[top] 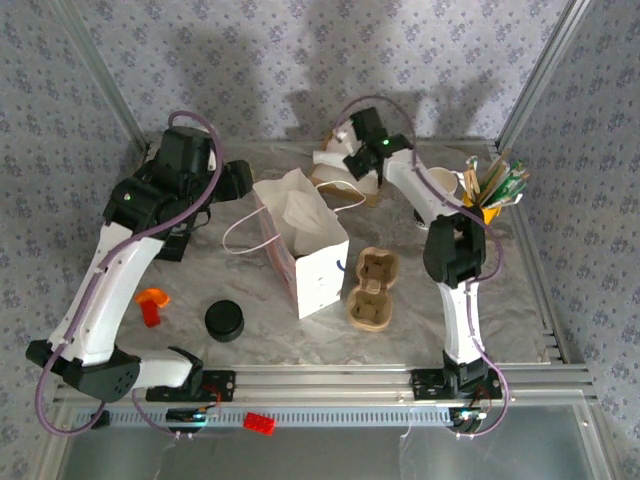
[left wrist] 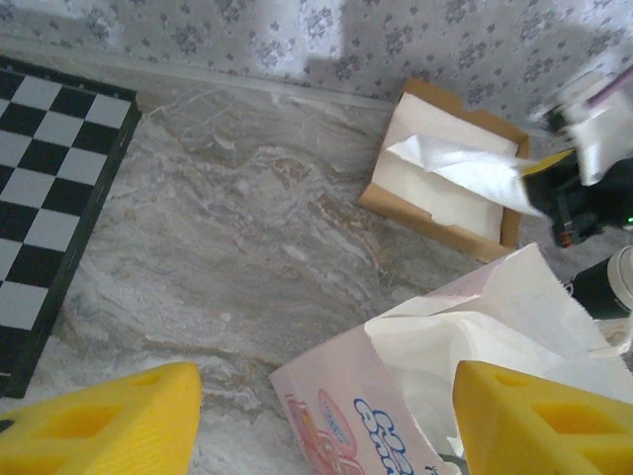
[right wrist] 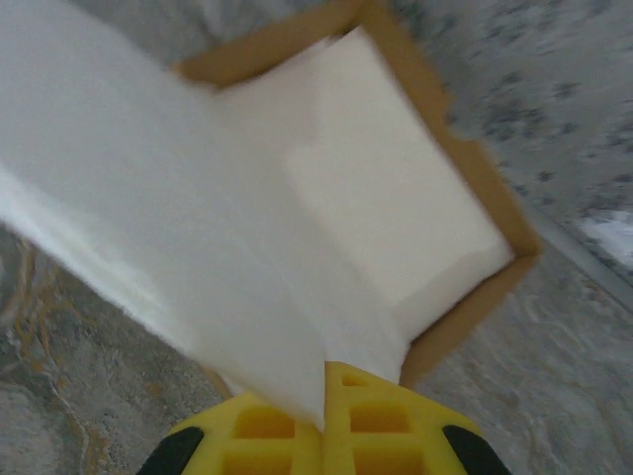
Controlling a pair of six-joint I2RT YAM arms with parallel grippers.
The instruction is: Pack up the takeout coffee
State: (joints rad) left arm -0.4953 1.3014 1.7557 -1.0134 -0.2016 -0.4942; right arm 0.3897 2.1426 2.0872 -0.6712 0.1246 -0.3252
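The right gripper (right wrist: pixel 324 388) is clenched on a white napkin (right wrist: pixel 198 247). Its yellow fingers press together on the sheet's corner, and the sheet trails from them in the air over a brown cardboard napkin box (right wrist: pixel 495 282) that holds a white stack. The right wrist view gives this pinch close up, and the top view sets the box at the back of the table, near the wall. The left gripper (left wrist: pixel 321 411) is released, its two yellow fingers wide apart with nothing between them, poised beside the mouth of an upright white paper bag (top: pixel 322 270) with pink handles and tissue inside. At the right edge of the left wrist view, just past the bag, a dark round body with a pale rim is cut by the frame; it may be the takeout coffee (left wrist: pixel 603 289), though I cannot tell for sure. The top view lays out a cup carrier (top: pixel 372 288) just right of the bag, a black lid (top: pixel 224 320) and an orange piece (top: pixel 152 305) front-left, and a holder of stirrers (top: pixel 492 185) far right. The table (left wrist: pixel 247 228) is grey marbled, a checkerboard (left wrist: pixel 49 198) lies at its left, the wall (top: pixel 300 60) carries pale floral paper, and metal rails (top: pixel 330 378) edge the front.
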